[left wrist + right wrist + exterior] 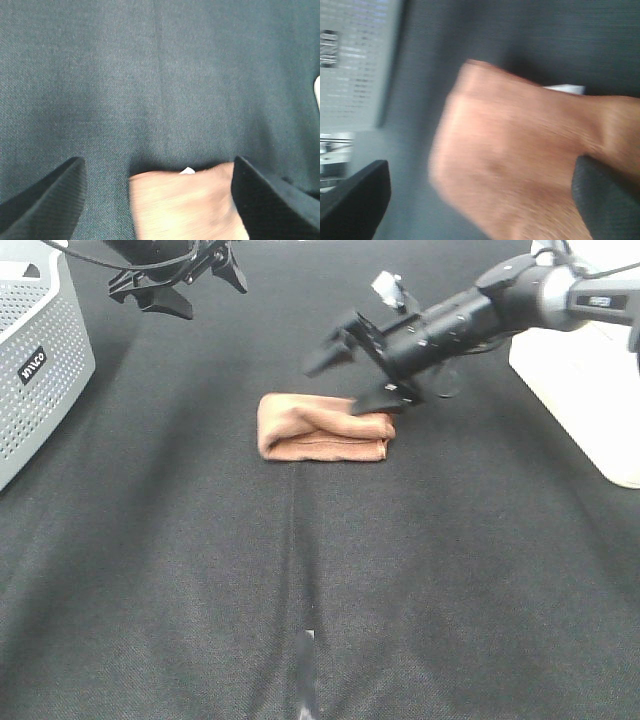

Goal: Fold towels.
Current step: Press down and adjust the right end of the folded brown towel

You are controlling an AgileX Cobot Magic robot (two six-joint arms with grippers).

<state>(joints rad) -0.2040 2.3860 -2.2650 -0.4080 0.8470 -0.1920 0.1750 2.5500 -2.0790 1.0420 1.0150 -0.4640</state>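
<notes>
Towel: the brown towel (323, 427) lies as a small folded bundle near the middle of the black table cloth (200, 570), so the folding looks almost finished.
Right gripper: the right gripper (368, 368) stands wide apart above the towel's right end; one dark finger (385, 398) touches or nearly touches the cloth, probably to press or release the last fold.
Left gripper: the left gripper (180, 285) hangs far back, jaws apart and holding nothing, out of the way.
White tag: a small white tag (187, 171) shows at the towel's edge.
Basket: a grey perforated basket (40, 360) stands at the left, well apart.
</notes>
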